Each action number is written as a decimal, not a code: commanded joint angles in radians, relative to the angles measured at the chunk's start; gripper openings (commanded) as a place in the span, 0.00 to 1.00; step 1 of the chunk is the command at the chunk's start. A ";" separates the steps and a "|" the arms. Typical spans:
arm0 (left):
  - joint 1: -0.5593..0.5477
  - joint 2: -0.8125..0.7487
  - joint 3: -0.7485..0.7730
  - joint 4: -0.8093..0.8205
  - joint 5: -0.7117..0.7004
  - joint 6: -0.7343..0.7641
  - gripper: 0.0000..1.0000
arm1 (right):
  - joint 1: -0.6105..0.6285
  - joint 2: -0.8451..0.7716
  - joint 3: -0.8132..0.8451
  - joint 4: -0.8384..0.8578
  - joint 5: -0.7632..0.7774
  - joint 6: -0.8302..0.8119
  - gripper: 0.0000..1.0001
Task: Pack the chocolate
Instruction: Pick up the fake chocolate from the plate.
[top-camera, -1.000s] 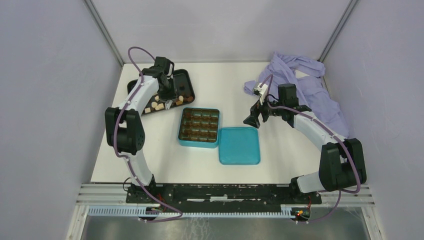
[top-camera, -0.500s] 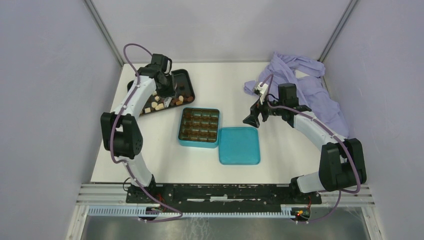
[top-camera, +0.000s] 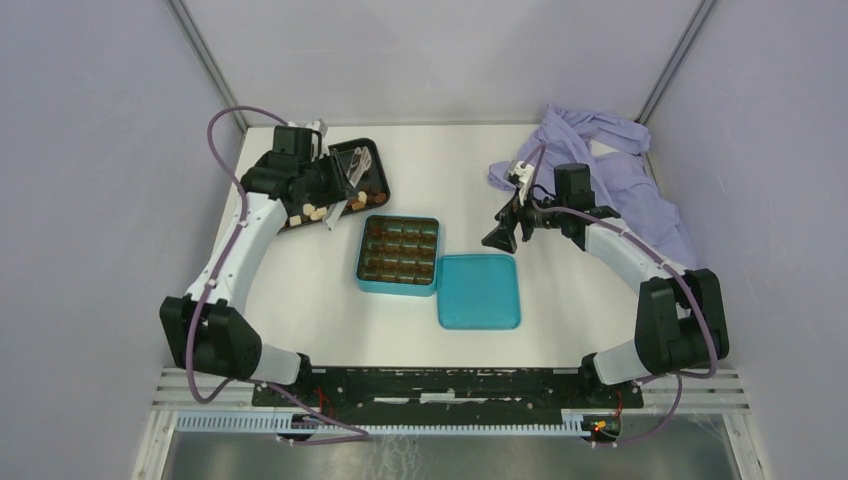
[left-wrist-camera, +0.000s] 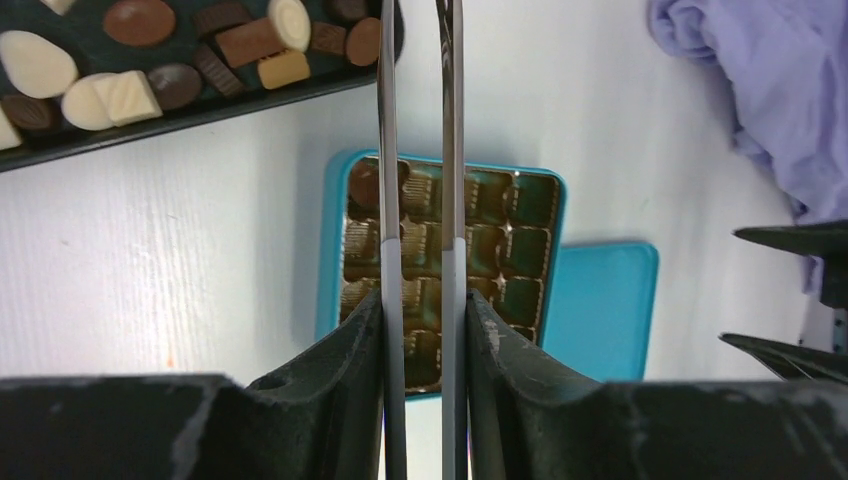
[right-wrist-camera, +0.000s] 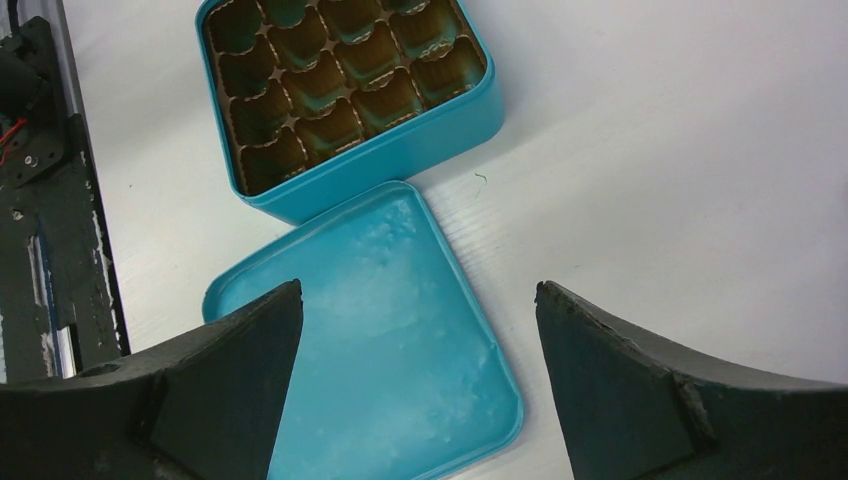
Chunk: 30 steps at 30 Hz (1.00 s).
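Starting nearest the arm bases, we find the teal lid (top-camera: 478, 292) lying flat on the white bench (top-camera: 300, 310), one corner just beside the near right corner of the square teal box (top-camera: 359, 262). The box sits open, and its brown grid insert (top-camera: 400, 250) shows rows of cells.

Right of the box, our right tool (right-wrist-camera: 418, 290) hovers with its jaws spread wide apart. In its wrist view the lid lies below the gap between them.

Farther back on the left is a black tray (left-wrist-camera: 200, 106). Its long axis runs left to right, with the right end a little farther from us. The chocolate (left-wrist-camera: 150, 60) is in this tray, gathered along the rim that faces the box in dark, tan and cream pieces. They share no common heading. A brown bar (left-wrist-camera: 250, 42) lies with its long axis roughly along that rim, a cream oval (left-wrist-camera: 35, 63) slants across it, and the round pieces show no long axis.

Our left tool (left-wrist-camera: 425, 310) hangs over the tray's right part, clamped on a pair of long metal tweezers (left-wrist-camera: 451, 150). The blades run side by side with a narrow gap and point away from the wrist. Their tips leave the top of the wrist view, so we cannot tell whether they pinch anything.

At the far right a lavender cloth (top-camera: 620, 170) lies crumpled against the back corner
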<state>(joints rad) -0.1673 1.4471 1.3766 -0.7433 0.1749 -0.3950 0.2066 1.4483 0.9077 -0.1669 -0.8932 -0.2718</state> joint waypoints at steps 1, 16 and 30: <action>-0.009 -0.121 -0.041 0.114 0.104 -0.091 0.02 | -0.004 0.031 0.069 0.017 -0.066 0.030 0.92; -0.009 -0.342 -0.108 0.157 0.229 -0.171 0.02 | -0.001 -0.009 0.022 0.041 -0.062 0.034 0.92; -0.010 -0.483 -0.211 0.157 0.328 -0.184 0.02 | -0.002 -0.012 0.007 0.048 -0.050 0.031 0.92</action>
<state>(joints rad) -0.1726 1.0142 1.1809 -0.6491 0.4316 -0.5476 0.2066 1.4631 0.9195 -0.1555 -0.9413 -0.2394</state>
